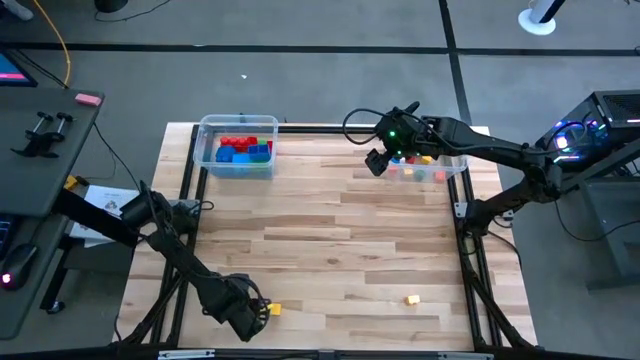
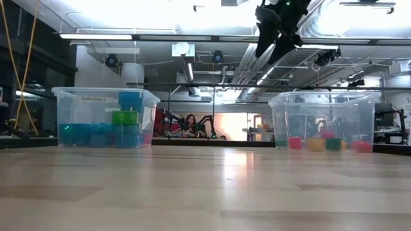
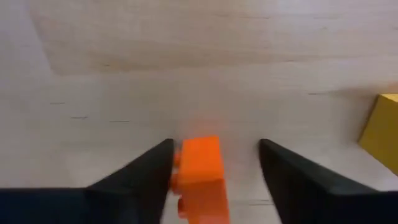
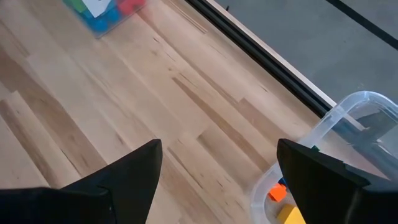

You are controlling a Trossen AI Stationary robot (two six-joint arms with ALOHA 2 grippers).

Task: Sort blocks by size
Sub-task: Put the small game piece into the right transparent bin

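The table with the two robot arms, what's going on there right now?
The left gripper is down at the table's near edge, its fingers open around an orange block that isn't gripped yet. The right gripper hangs open and empty by the right bin of small blocks. The left bin holds larger blocks. A yellow block lies loose on the table.
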